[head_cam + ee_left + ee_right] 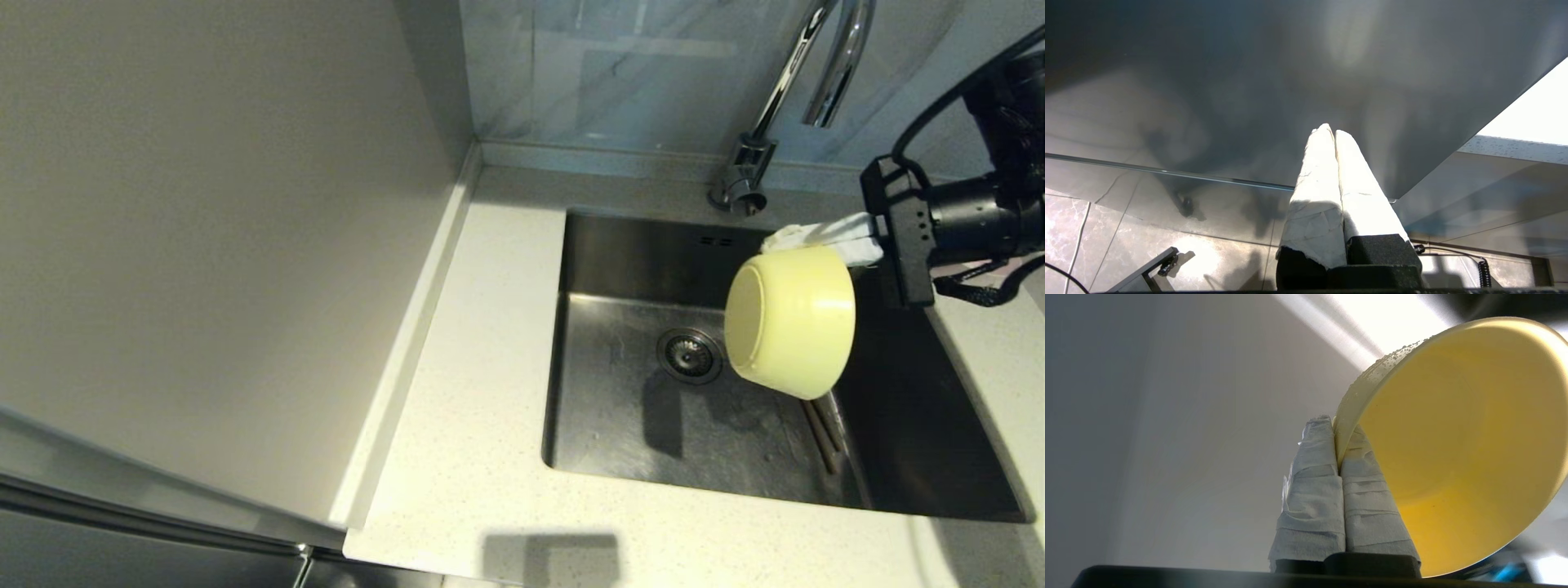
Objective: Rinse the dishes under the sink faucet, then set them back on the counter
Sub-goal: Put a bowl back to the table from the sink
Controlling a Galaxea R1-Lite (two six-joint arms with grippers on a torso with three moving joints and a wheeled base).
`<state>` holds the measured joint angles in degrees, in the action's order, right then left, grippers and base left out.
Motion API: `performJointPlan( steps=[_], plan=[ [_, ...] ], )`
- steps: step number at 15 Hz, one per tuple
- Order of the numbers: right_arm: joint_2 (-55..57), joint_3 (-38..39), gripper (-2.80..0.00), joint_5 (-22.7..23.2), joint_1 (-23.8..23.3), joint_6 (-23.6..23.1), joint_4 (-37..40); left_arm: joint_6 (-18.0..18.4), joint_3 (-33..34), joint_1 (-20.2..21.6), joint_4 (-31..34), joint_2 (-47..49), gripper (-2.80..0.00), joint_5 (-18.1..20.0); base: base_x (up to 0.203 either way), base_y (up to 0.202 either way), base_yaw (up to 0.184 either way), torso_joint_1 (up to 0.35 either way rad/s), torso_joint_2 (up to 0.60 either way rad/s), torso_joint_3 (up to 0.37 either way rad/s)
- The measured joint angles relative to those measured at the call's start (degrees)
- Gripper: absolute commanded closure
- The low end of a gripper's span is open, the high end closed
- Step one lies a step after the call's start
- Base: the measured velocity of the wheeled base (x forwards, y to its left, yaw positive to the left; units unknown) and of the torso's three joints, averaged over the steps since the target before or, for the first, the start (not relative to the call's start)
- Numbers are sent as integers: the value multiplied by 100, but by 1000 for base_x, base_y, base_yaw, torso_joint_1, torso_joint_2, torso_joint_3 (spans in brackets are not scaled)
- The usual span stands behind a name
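Observation:
A yellow-green bowl [790, 322] hangs tipped on its side above the steel sink [620, 425], its mouth facing right in the head view. My right gripper [774, 241] comes in from the right, below the chrome faucet [775, 90], and is shut on the bowl's upper rim. In the right wrist view the white-wrapped fingers [1310, 477] pinch the rim of the bowl [1461, 449], which carries water drops. Two brown chopsticks [820, 437] lie on the sink floor under the bowl. The pink bowl is mostly hidden behind my right gripper. My left gripper [1333, 132] is shut and empty, parked low beside a cabinet.
The speckled counter [473, 392] runs along the sink's left and front. A tall grey cabinet panel [204, 245] stands at the left, and blue-grey wall tile [620, 73] behind. The round drain [690, 355] sits mid-basin. Floor tiles [1126, 245] show below the left gripper.

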<state>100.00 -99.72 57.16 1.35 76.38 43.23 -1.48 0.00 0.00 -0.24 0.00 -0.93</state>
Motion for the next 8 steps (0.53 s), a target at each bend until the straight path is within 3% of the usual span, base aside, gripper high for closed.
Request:
performJointPlan(
  steps=[3, 8],
  plan=[
    [-207, 252, 0, -872, -515, -2346, 728, 0, 0, -2, 0, 0, 0, -1, 0, 0, 0, 0, 0, 0],
    [-648, 551, 0, -3944, -1898, -7413, 1428, 0, 0, -2, 0, 0, 0, -3, 0, 0, 0, 0, 0, 0]
  ],
)
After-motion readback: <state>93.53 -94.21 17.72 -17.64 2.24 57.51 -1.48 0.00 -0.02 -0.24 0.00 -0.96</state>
